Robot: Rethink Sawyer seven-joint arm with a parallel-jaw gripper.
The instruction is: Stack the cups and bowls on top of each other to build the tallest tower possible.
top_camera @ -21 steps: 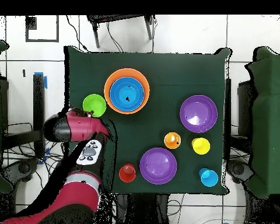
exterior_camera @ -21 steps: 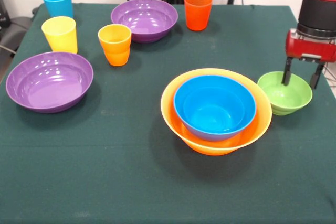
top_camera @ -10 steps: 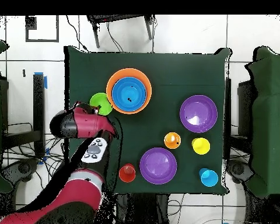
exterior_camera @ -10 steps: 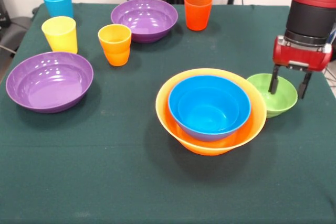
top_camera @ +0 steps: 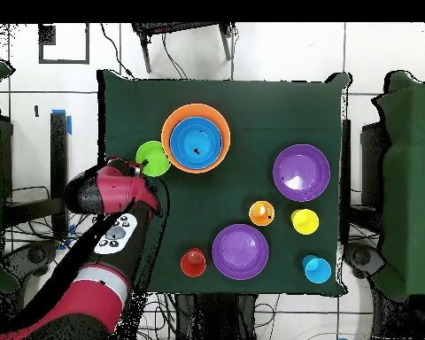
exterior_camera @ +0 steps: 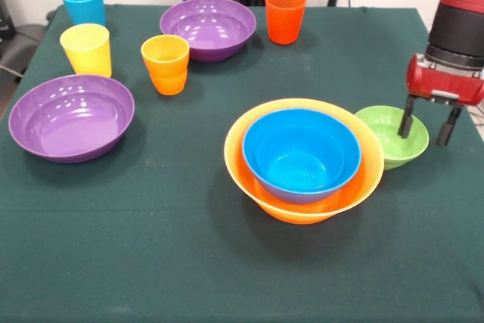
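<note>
The gripper (exterior_camera: 428,125) is hanging wide open and empty, one finger over the green bowl's (exterior_camera: 389,135) rim. The bowl is lying at its nine o'clock, touching the tower (exterior_camera: 304,161).

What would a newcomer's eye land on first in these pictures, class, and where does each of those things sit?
Probably the deep blue bowl nested inside the large orange bowl near the table's middle, the brightest mass in the front view. Next, the red gripper at the right edge, its fingers open, one inside and one outside the rim of the small green bowl, which touches the orange one. Two purple bowls and four cups stand apart on the left and far side.
</note>
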